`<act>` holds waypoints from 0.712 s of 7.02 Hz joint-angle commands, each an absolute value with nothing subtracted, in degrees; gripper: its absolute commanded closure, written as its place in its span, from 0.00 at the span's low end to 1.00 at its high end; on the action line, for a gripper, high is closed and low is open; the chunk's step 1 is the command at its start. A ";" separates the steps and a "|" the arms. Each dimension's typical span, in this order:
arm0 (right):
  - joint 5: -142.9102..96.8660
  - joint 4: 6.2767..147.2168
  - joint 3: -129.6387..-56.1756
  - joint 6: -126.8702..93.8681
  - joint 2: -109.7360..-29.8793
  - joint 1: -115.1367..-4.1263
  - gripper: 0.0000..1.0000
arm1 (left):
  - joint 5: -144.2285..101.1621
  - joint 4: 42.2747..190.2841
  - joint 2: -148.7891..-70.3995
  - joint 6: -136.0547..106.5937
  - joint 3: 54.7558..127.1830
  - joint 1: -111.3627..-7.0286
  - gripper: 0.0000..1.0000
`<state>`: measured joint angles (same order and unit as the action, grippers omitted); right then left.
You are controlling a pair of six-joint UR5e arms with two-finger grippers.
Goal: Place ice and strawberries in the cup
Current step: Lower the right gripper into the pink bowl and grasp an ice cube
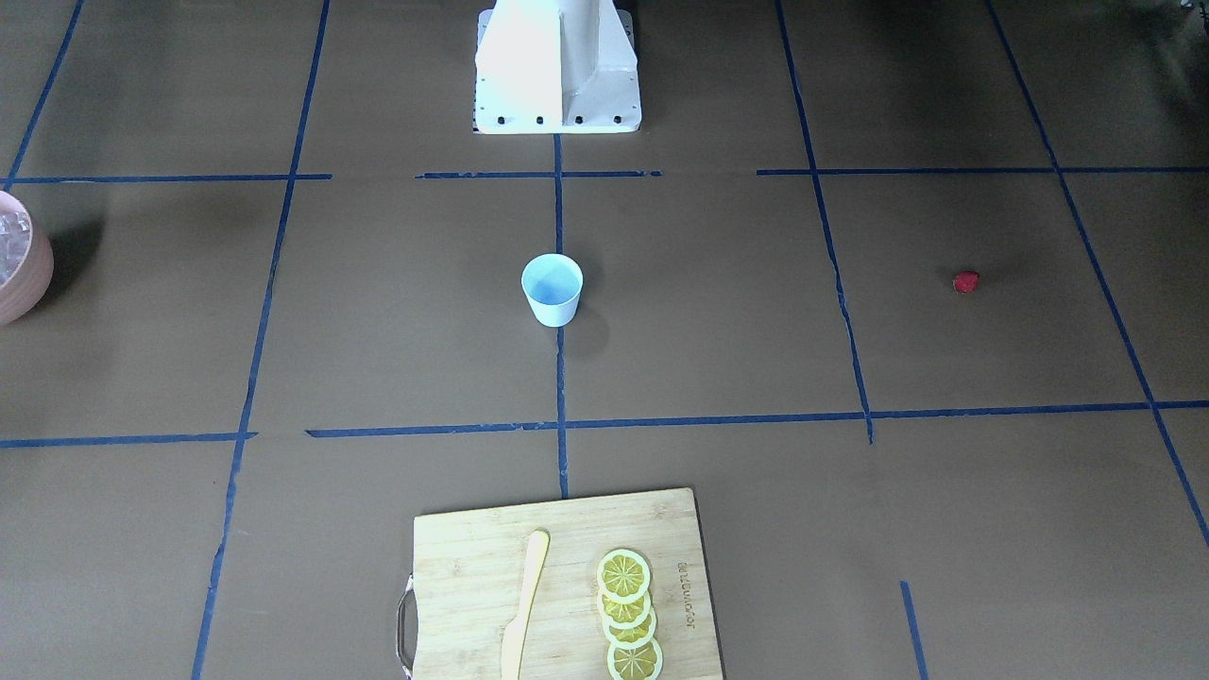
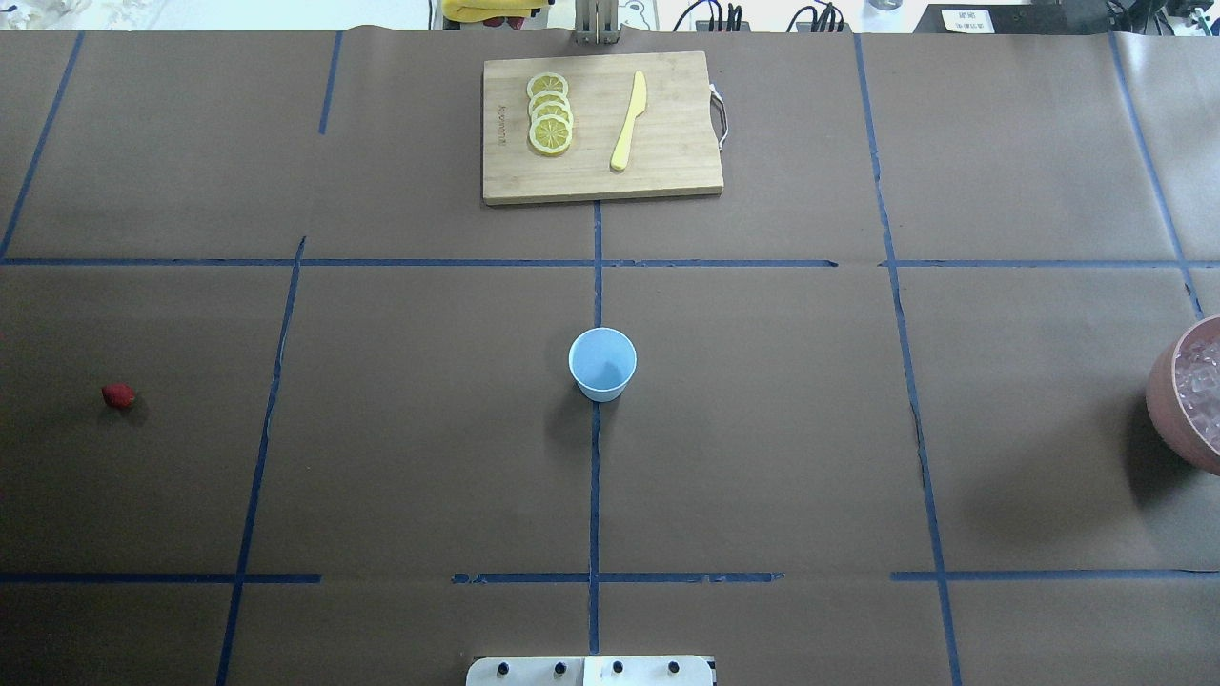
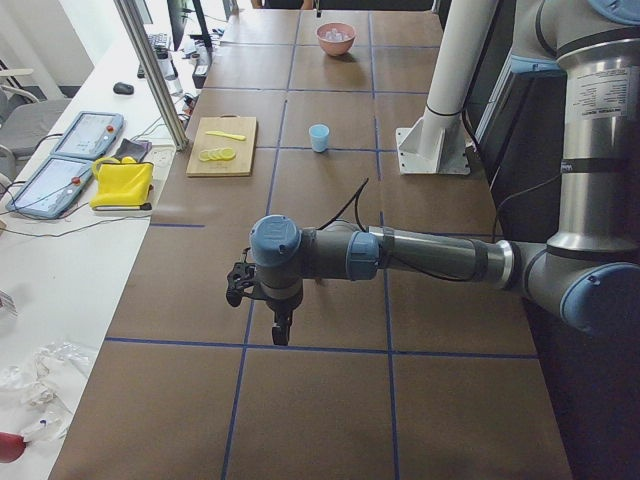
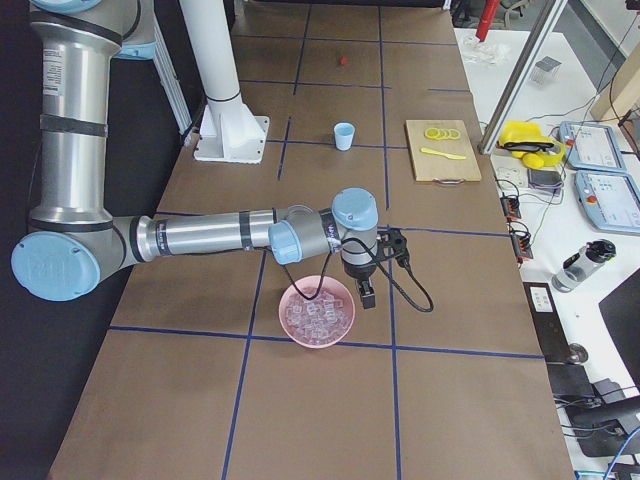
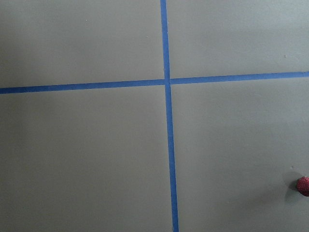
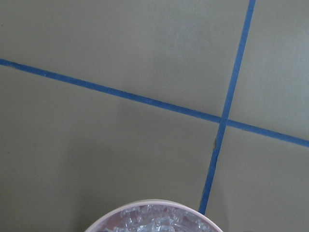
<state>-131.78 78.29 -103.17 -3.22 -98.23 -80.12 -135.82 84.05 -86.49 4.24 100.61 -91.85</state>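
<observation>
The pale blue cup (image 2: 602, 362) stands upright at the table's middle, also in the front view (image 1: 553, 288). One small red strawberry (image 2: 118, 395) lies alone far on the robot's left, and at the left wrist view's right edge (image 5: 303, 185). Clear ice cubes (image 2: 1199, 381) fill a pink bowl (image 4: 300, 335) far on the right. My left gripper (image 3: 281, 335) hangs above the table near the strawberry's end. My right gripper (image 4: 366, 297) hangs beside the bowl's rim. Both show only in side views, so I cannot tell open or shut.
A wooden cutting board (image 2: 667, 181) at the far edge carries several lemon slices (image 2: 550, 114) and a yellow knife (image 2: 629, 122). Blue tape lines cross the brown table. The robot's white base (image 1: 557, 66) stands behind the cup.
</observation>
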 commanded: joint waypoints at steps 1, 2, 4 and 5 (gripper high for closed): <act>-131.75 78.31 -103.01 -2.20 -99.66 -78.14 0.12 | -135.88 84.02 -86.48 4.22 100.90 -91.85 0.00; -131.66 78.31 -102.66 -2.20 -99.58 -77.53 0.15 | -135.88 84.02 -86.48 4.22 100.90 -91.85 0.00; -131.48 78.05 -99.42 -2.28 -98.62 -75.77 0.19 | -135.79 84.02 -86.48 4.22 100.90 -91.85 0.00; -131.48 78.05 -98.88 -2.37 -98.53 -75.15 0.20 | -135.88 84.02 -86.48 4.13 100.90 -91.85 0.00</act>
